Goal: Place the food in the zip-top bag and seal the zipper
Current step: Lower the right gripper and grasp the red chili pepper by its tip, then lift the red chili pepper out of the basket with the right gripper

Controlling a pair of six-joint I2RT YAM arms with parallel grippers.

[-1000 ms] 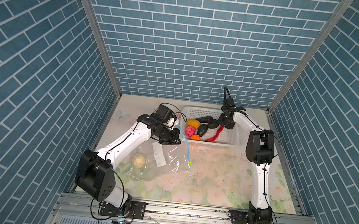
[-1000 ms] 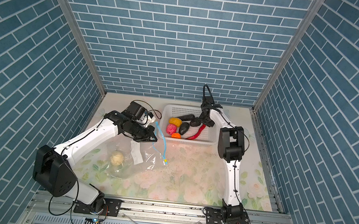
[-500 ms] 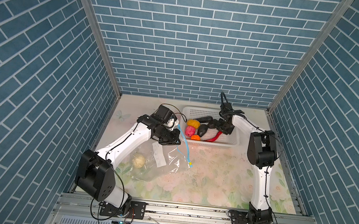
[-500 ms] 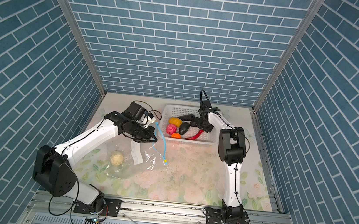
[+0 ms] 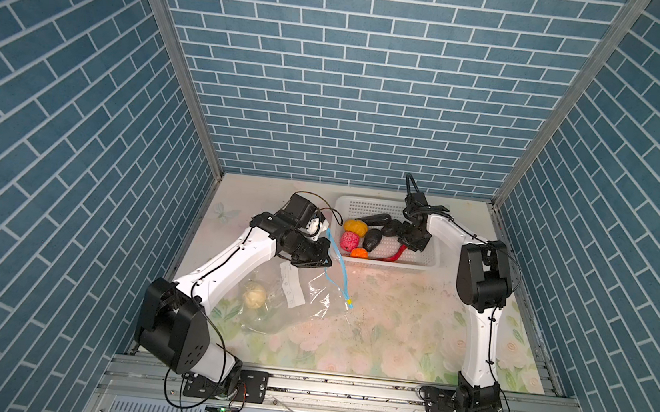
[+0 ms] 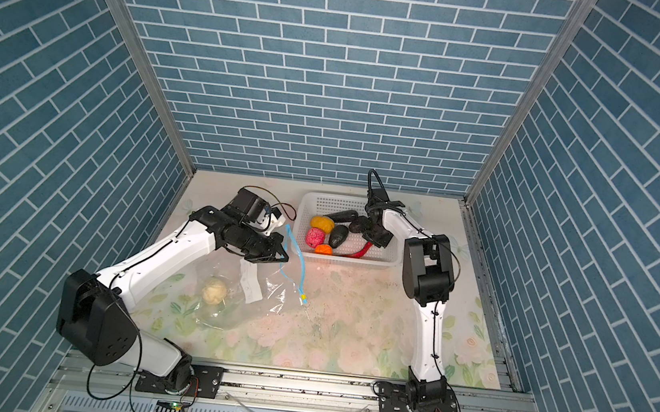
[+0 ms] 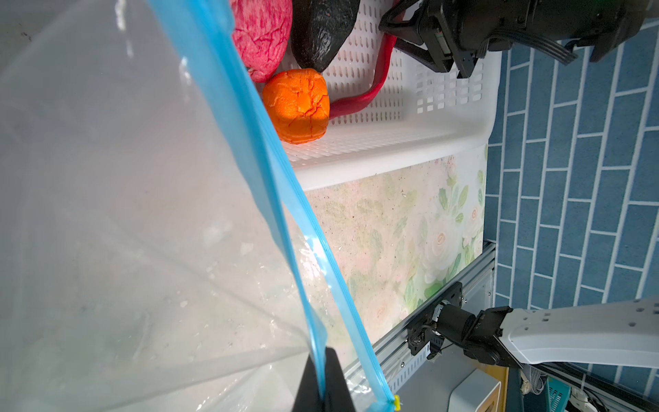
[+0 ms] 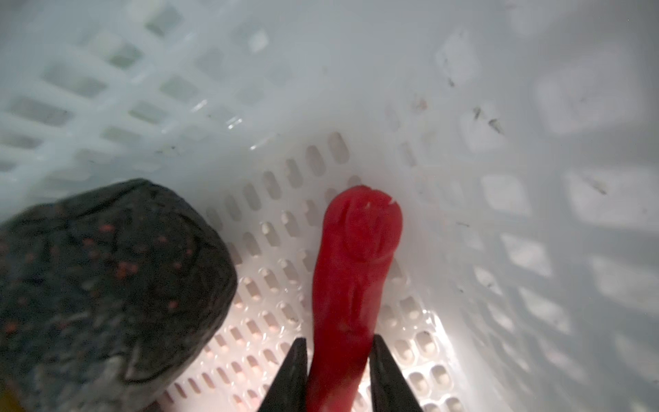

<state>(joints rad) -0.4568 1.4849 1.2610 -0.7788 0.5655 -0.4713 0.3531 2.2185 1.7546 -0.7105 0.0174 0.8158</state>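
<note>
The clear zip-top bag [image 5: 292, 307] lies on the floral mat with a cream lumpy ball [image 5: 255, 294] inside. My left gripper [image 7: 322, 378] is shut on one lip of the bag's mouth and holds its light-blue zipper [image 7: 285, 185] up; the yellowish slider [image 5: 350, 301] hangs at the low end. The rest of the food sits in the white basket [image 5: 389, 262]: a pink ball [image 5: 349, 240], orange piece [image 5: 359, 253], yellow piece [image 5: 355, 227], black ovals [image 5: 372, 241] and a long red strip [image 8: 353, 267]. My right gripper [image 8: 338, 371] is down in the basket, its fingers part open on both sides of the red strip.
The basket's perforated walls [image 8: 535, 214] stand close around the right gripper, and a black oval [image 8: 107, 278] lies just beside it. The basket sits at the back of the mat [image 6: 349, 322], right of the raised bag mouth. Blue brick walls enclose the cell.
The right gripper has dropped lower into the basket and its jaws have narrowed around the red strip. The left arm and the bag have not moved.
</note>
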